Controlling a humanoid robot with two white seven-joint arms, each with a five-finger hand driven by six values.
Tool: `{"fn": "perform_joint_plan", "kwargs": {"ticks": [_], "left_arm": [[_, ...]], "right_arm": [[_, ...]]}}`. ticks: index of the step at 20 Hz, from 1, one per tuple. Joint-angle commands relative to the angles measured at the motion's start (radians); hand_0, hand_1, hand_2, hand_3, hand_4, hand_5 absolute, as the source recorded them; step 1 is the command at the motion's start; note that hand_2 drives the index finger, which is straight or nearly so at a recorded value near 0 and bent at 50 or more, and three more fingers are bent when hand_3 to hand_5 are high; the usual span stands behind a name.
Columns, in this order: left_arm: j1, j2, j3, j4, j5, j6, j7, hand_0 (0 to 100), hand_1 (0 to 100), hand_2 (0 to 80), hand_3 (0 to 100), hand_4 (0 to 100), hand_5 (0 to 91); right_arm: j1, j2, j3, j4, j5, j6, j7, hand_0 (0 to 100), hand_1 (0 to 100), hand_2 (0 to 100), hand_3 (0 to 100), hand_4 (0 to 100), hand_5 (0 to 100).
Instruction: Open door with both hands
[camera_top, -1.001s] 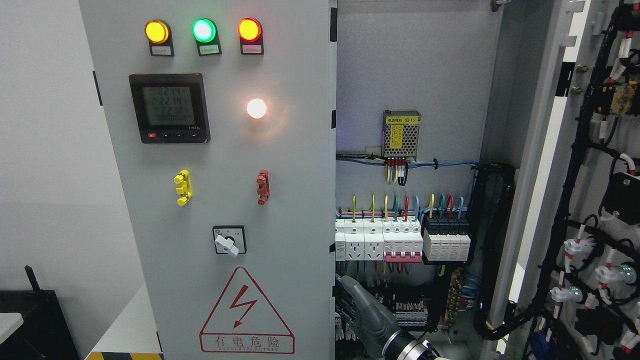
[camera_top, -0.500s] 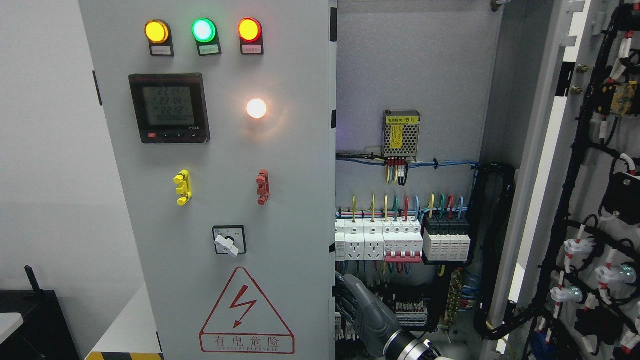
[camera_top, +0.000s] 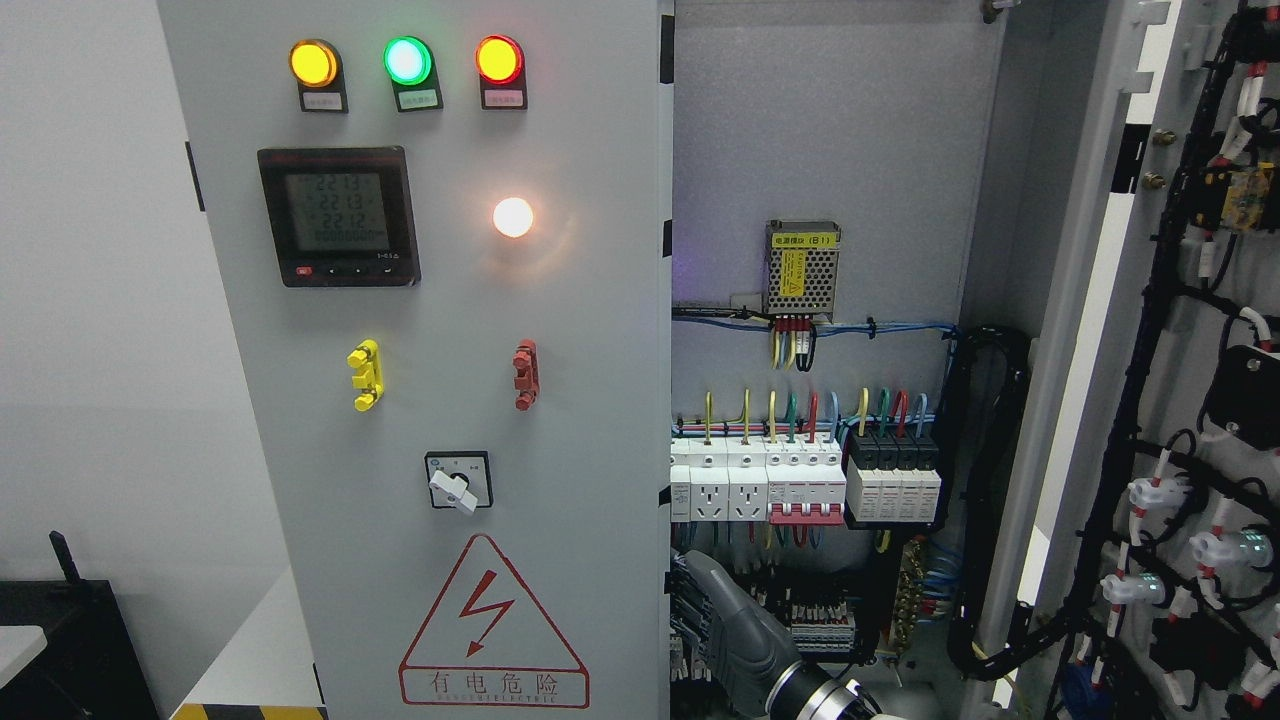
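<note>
Low down, the right robot hand (camera_top: 715, 620) is reaching in from the bottom edge, its grey palm lying just right of the left door (camera_top: 440, 400) at that door's free edge, below the row of breakers (camera_top: 800, 485). Its fingers (camera_top: 685, 595) are pointing toward that edge, but whether they are spread, curled or hooked round the panel I cannot tell — the door is hiding their tips. The left robot hand is not showing anywhere.

Judging from this, the risk is coming from what is sitting right behind the hand: terminal blocks (camera_top: 820, 615) and loose wiring are crowding the cabinet interior to the right of the door edge, so a pull started with the fingers too deep could be snagging a wire or knocking a breaker. A shallow hold could be slipping off the thin metal edge instead.

The left door is standing nearly shut, its lamps glowing near the top; the right door (camera_top: 1180, 400), far from the left one, is already hanging wide open. The wrist is being cut off by the frame's bottom, and any handle on the left door is hard to make out.
</note>
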Motion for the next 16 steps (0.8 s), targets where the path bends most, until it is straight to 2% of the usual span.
{"fn": "perform_joint_plan", "kwargs": {"ticks": [1,11,13,16], "left_arm": [[0.0,0.0,0.0,0.015,-0.029,0.0,0.0,0,0,0.0,0,0,0.0],[0.0,0.0,0.0,0.015,-0.029,0.0,-0.002,0,0,0.0,0,0,0.0],[-0.001,0.0,0.0,0.015,-0.029,0.0,0.0,0,0,0.0,0,0,0.0],[-0.001,0.0,0.0,0.015,-0.029,0.0,0.0,0,0,0.0,0,0,0.0]], "right_arm": [[-0.006,-0.018,-0.001,0.002,-0.001,0.0,0.007,38,0,0,0,0,0],[-0.006,-0.018,-0.001,0.004,-0.015,0.0,0.01,38,0,0,0,0,0],[-0.006,-0.018,-0.001,0.004,-0.015,-0.001,0.033,38,0,0,0,0,0],[-0.008,-0.018,-0.001,0.004,-0.015,0.0,0.034,38,0,0,0,0,0]]}}
